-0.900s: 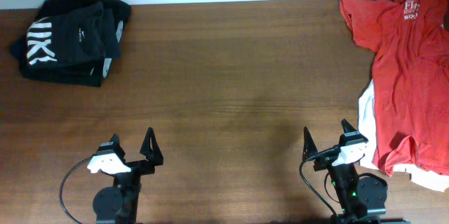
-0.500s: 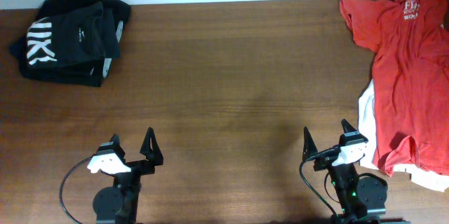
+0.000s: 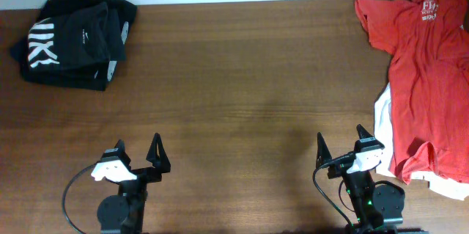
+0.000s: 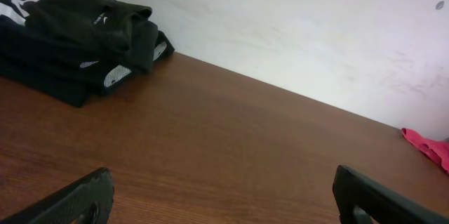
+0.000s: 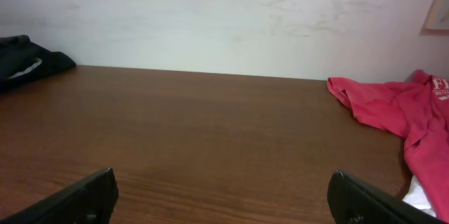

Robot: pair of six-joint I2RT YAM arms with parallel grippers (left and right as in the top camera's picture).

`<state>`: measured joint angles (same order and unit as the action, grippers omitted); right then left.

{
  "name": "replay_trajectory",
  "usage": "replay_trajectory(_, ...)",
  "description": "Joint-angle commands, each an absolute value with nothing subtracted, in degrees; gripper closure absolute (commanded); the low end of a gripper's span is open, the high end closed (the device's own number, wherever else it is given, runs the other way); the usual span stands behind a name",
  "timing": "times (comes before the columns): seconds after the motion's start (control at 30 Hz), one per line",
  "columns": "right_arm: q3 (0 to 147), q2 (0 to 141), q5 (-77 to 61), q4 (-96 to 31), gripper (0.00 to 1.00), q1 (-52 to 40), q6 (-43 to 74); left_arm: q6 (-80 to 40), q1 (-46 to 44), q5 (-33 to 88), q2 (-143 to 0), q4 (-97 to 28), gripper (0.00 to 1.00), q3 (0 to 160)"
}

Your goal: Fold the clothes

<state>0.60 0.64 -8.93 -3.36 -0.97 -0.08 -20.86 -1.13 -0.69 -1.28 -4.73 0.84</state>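
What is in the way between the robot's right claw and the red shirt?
Nothing that shows. The right gripper sits open near the front edge, and the red shirt lies ahead to its right, on top of a white garment. Only bare brown table and the white garment's edge lie between them.

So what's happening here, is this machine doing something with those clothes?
Nothing is being handled right now. Two robot arms are meant to fold clothes; the left fingers and right fingers are open and empty at the table's near edge. A black pile sits folded at far left; a red shirt lies spread over a white garment on the right.
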Motion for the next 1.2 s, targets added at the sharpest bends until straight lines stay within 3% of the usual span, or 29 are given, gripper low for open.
replay_trajectory(0.0,0.32,0.73,-8.19,-3.70,0.01,-1.50,-0.21,-21.39,-1.34,-0.89,-1.43,-4.80,0.01,0.54)
replay_trajectory(0.37,0.32,0.73,-8.36,-3.29,0.01,-1.50,-0.10,-21.41,-1.34,-0.89,-1.43,-4.80,0.01,0.54)
replay_trajectory(0.47,0.32,0.73,-20.14,7.16,0.01,-1.50,11.03,-21.41,-1.34,-0.89,-1.43,-4.80,0.01,0.54)
replay_trajectory(0.53,0.32,0.73,-30.92,4.80,0.01,-1.50,23.53,-21.39,-1.34,-0.89,-1.43,-4.80,0.01,0.54)
replay_trajectory(0.6,0.32,0.73,-30.87,10.31,0.01,-1.50,29.23,-21.39,-1.34,-0.89,-1.43,-4.80,0.01,0.54)
replay_trajectory(0.73,4.27,1.37,-20.08,16.27,0.01,-1.48,24.84,-21.39,-1.34,-0.89,-1.43,-4.80,0.01,0.54)
replay_trajectory(0.83,14.50,12.10,-9.15,14.13,0.01,-1.48,15.57,-21.39,-1.34,-0.89,-1.43,-4.80,0.01,0.54)
replay_trajectory(0.97,37.01,41.74,2.20,8.40,0.01,0.40,10.59,-21.39,-1.34,-0.89,-1.43,-4.80,0.01,0.54)
replay_trajectory(1.17,92.01,91.11,2.17,-33.67,0.01,11.46,1.37,-21.39,-1.34,-0.89,-1.43,-4.80,0.01,0.54)
